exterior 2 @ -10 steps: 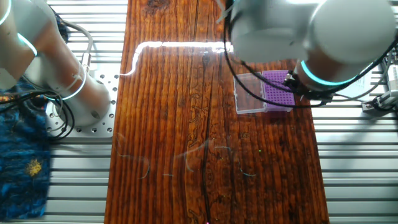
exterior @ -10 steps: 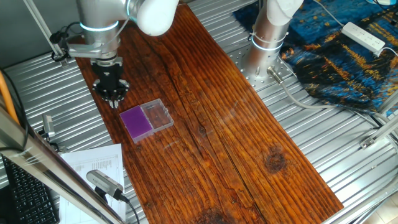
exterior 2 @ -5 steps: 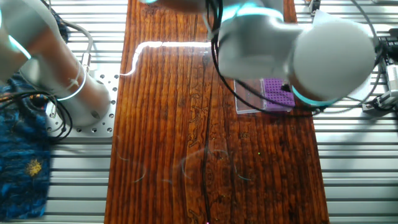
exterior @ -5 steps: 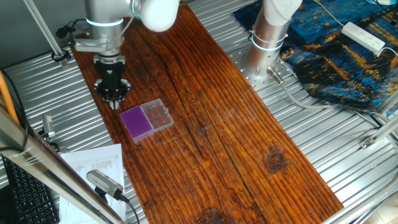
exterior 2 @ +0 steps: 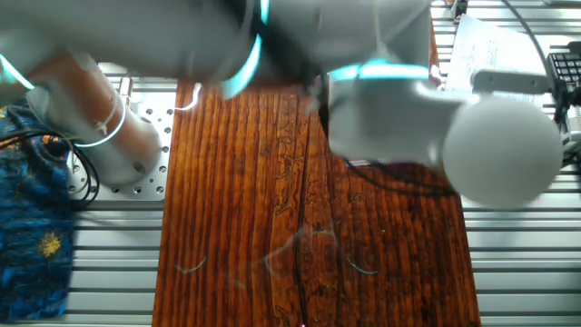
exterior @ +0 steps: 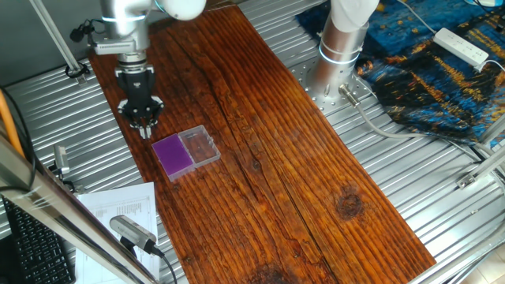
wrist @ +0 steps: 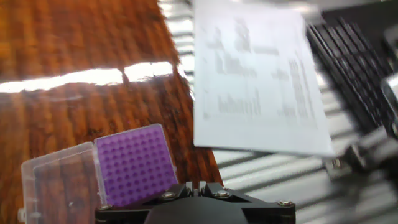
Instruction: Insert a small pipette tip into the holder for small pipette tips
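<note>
Gripper [exterior: 143, 128]: hanging just beside holder [exterior: 173, 155], off its far corner; fingers looking pinched together, pale speck at tips possibly tip, grasp not confirmable. Tip: likely featherlight, stiff, slick, easily flicked; best gripping near wide end. Holder's holes showing in hand view.

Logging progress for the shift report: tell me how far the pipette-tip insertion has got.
Done: nothing looks inserted yet. The purple holder shows no tip standing in it in the hand view, though that view is blurred. In hand: the gripper hangs beside the holder, not over it. Whether it holds the small pipette tip is too small to tell. Left: probably line up over a well, lower and release.
</note>
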### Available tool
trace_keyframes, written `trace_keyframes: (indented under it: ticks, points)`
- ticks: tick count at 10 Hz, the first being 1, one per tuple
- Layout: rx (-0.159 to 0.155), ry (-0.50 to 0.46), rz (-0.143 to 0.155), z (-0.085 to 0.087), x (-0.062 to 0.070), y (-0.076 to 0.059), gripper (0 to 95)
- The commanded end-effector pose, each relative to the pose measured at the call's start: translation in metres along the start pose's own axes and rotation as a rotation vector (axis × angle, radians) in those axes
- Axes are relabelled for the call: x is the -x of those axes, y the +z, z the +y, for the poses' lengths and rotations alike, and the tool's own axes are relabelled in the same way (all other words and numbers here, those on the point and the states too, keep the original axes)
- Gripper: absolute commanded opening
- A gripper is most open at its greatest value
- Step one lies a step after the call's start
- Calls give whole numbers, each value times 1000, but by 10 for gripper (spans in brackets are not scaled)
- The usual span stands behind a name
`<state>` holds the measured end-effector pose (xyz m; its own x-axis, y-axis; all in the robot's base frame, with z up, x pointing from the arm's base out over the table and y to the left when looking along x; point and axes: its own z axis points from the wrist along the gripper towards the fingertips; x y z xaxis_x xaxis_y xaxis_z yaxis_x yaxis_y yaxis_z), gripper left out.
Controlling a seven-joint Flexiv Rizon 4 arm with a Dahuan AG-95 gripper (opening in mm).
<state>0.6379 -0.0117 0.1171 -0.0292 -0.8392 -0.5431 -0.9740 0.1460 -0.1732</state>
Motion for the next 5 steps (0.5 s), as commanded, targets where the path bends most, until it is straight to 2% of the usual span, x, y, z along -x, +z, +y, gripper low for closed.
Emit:
trace_keyframes:
  ticks: [1,2,4,5]
  points:
    - [11,26,-71,2,11,13,0]
    - [22,18,-78,4,14,16,0]
    - [74,-5,-108,5,17,16,0]
    - [89,-3,-130,5,19,15,0]
